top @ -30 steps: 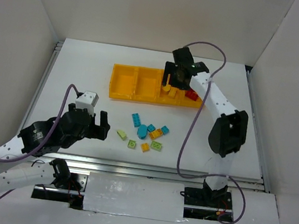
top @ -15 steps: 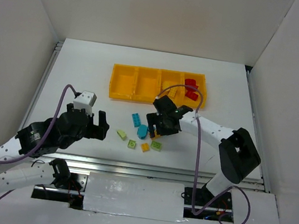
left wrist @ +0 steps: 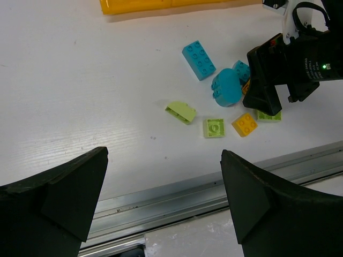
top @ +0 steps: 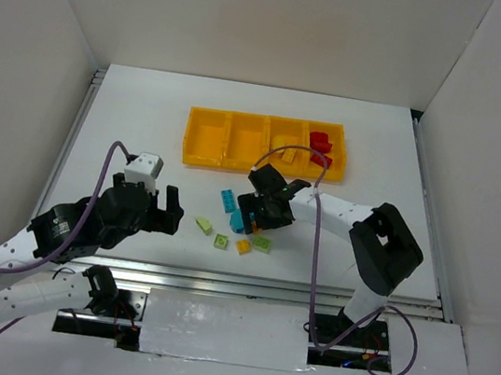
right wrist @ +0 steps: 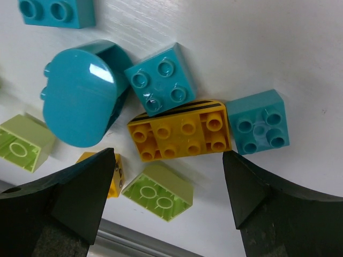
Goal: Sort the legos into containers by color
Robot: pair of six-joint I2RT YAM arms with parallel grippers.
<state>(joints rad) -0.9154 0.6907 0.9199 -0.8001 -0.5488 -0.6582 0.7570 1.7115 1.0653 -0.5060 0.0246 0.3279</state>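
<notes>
White walls [top: 257,19] are closing in three sides of a white table [top: 148,116], and a metal rail [top: 291,293] is running along its near edge. Item, tray [top: 189,136]: it is sitting toward the far middle of the table, four compartments in a row, the rightmost holding red bricks [top: 320,147]. Item, legos [top: 228,200]: the unsorted ones are lying in a tight cluster on the table, on the near side of the tray and well apart from it. In the right wrist view you are looking at a yellow brick [right wrist: 181,131] with a cyan square [right wrist: 159,80] touching its upper long side and a second cyan square [right wrist: 259,126] touching its right end; a rounded cyan piece [right wrist: 80,93] is lying just beside, with a pale green brick [right wrist: 158,191] and a small yellow [right wrist: 115,174] near. Item, right gripper [right wrist: 167,155]: it is hanging directly over that cluster, fingers spread wide, carrying nothing. Item, left gripper [left wrist: 163,155]: it is likewise standing wide and carrying nothing, hovering left of the cluster, a pale green wedge [left wrist: 181,112] being the piece nearest it. Handling, by judgement: you are dealing with light, rigid, slick-sided plastic that is likely to skate away under an off-centre nudge. You should be taking each brick across its flat side walls, low down, never over the studs or a curved face. The yellow brick is being crowded by its cyan neighbours, so a closing finger is at risk of catching one of them.
</notes>
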